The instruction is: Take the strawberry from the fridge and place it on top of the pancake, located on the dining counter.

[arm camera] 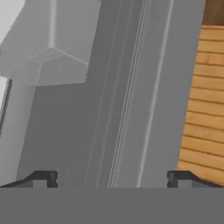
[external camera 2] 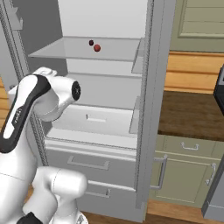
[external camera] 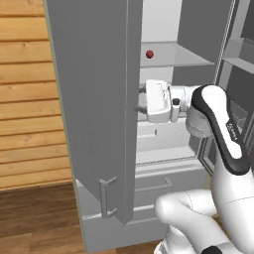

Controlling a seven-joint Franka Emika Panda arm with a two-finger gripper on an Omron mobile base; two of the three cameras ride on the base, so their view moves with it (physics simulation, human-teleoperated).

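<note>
The tall light-grey two-door fridge [external camera: 99,99] is seen with its doors swung open. In the left base view, one door panel fills the left centre of the frame, its broad face seen at an angle, with a slim vertical bar handle [external camera: 105,197] near its lower end. The pale interior is shown at the upper centre and right of that view.

A small round red strawberry [external camera: 149,53] is seen on a pale shelf [external camera: 183,57] in the upper centre of the left base view. In the right base view the same strawberry [external camera 2: 97,48] lies near the top centre of the frame, on the upper shelf [external camera 2: 65,51], with a smaller dark round object [external camera 2: 91,43] just beside it, behind and to its left.

The white arm's two-finger gripper [external camera: 141,102] is placed at mid-height in the left base view, below the strawberry's shelf and close against the inner edge of the open door. In the hand view the two dark finger tips [arm camera: 43,177] are set at the lower left and lower right of the frame, spread wide apart, with nothing held between them; grey fridge surfaces lie ahead of them.

Two grey drawers [external camera 2: 89,164] are seen at the fridge's foot, lower centre of the right base view. Green cabinets [external camera 2: 183,175] stand at the lower right there, under a dark-brown wooden countertop [external camera 2: 192,113]. Horizontal wooden wall boards [external camera: 25,99] fill the left edge of the left base view.
</note>
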